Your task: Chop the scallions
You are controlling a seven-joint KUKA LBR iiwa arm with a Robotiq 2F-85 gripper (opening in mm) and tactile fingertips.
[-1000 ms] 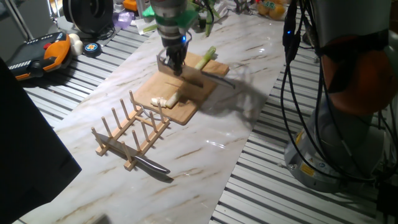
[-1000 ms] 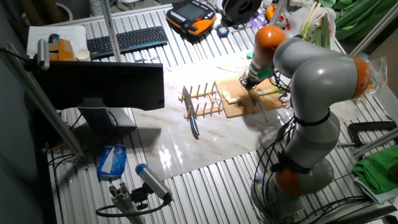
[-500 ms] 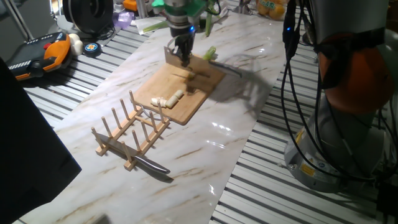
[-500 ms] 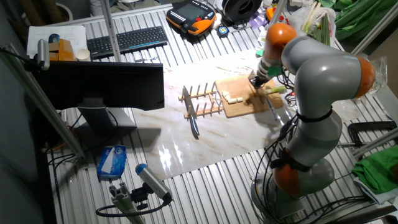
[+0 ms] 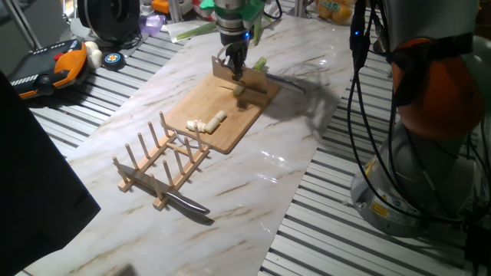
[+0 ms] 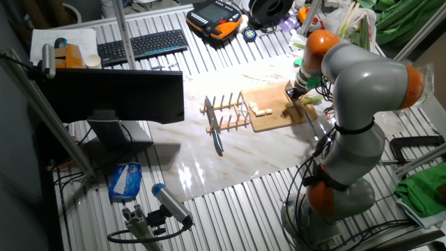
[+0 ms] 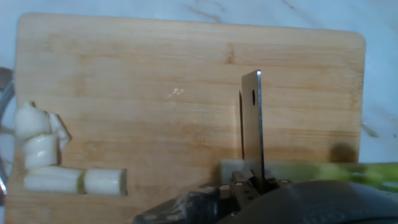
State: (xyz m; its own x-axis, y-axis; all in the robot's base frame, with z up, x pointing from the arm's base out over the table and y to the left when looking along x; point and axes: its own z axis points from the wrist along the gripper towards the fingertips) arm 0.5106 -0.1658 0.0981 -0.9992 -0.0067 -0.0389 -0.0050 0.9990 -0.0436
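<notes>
Marble-look tabletop carries a wooden board (image 5: 230,111), cluttered benches behind; the gripper (image 5: 232,69) hangs over the board's 1 o'clock corner, pinching a knife (image 7: 252,127) blade-down across the scallion (image 7: 311,171), probably lined up for the next slice; in hand view the stalk lies at 5 o'clock, cut pieces (image 7: 56,158) at 8 o'clock, likely pushed clear of the blade; a rack (image 5: 163,159) stands nearby; no legible writing anywhere.

I count five cut scallion pieces (image 7: 62,165), one uncut stalk (image 7: 298,171), one cutting board (image 7: 155,81), one rack (image 5: 165,161).
</notes>
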